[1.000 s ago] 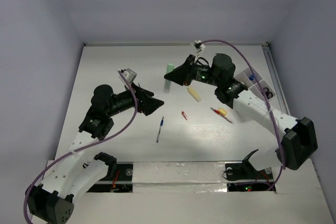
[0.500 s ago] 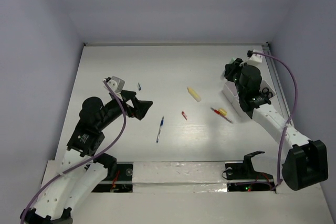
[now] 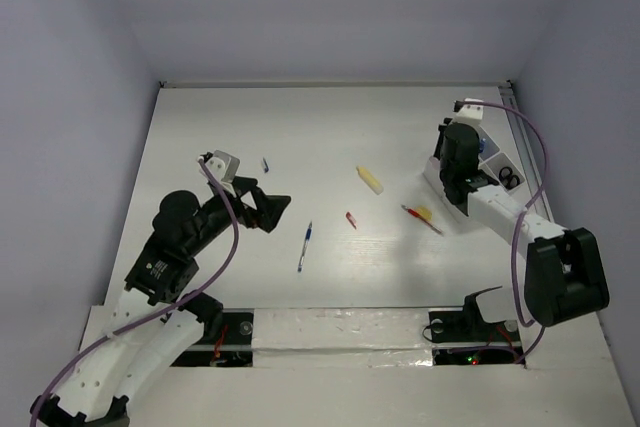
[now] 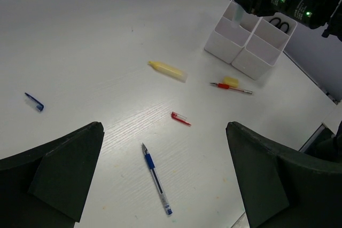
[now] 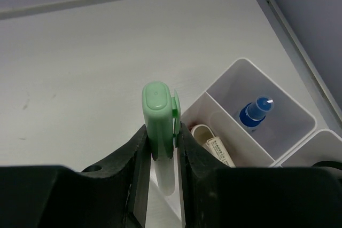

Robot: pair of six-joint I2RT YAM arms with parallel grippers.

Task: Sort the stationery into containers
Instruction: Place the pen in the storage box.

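- A white table point(image 3: 330, 117), shut in by pale grey walls point(image 3: 80, 97) on three sides, bears everything
- Loose on it in the top view are a stubby pale yellow marker point(image 3: 370, 179) near the middle and a tiny red bit point(image 3: 351, 220) at the marker's 7 o'clock
- A slim blue-white pen point(image 3: 304, 245) lies farther out toward 8 o'clock, and a small dark-blue piece point(image 3: 265, 164) well apart at 9 o'clock
- A thin red pencil point(image 3: 424, 221) lies at the marker's 4 o'clock with a little yellow-tan bit point(image 3: 424, 212) touching it, both just beside the tray at its 8 o'clock
- The white plastic organiser tray point(image 5: 235, 69), split into square compartments, stands at the table's 3 o'clock edge
- Black scissors point(image 4: 282, 24) stand in one compartment, a blue-capped item point(image 5: 255, 112) in another and a white tube-like thing point(image 5: 215, 145) in the next
- The right gripper point(image 5: 160, 141) hangs over the tray's 9 o'clock side, and its arm covers much of the tray from above
- Its fingers point(image 5: 136, 156) are clamped narrow on an upright mint-green and white marker point(image 5: 158, 111), green end up, white end down between them
- The green marker is just beside the tray wall by the white tube; whether its lower end is inside a compartment cannot be told
- The left gripper point(image 3: 278, 211) hovers at the pen's 11 o'clock, spread wide and holding nothing, with no object between it and the pen
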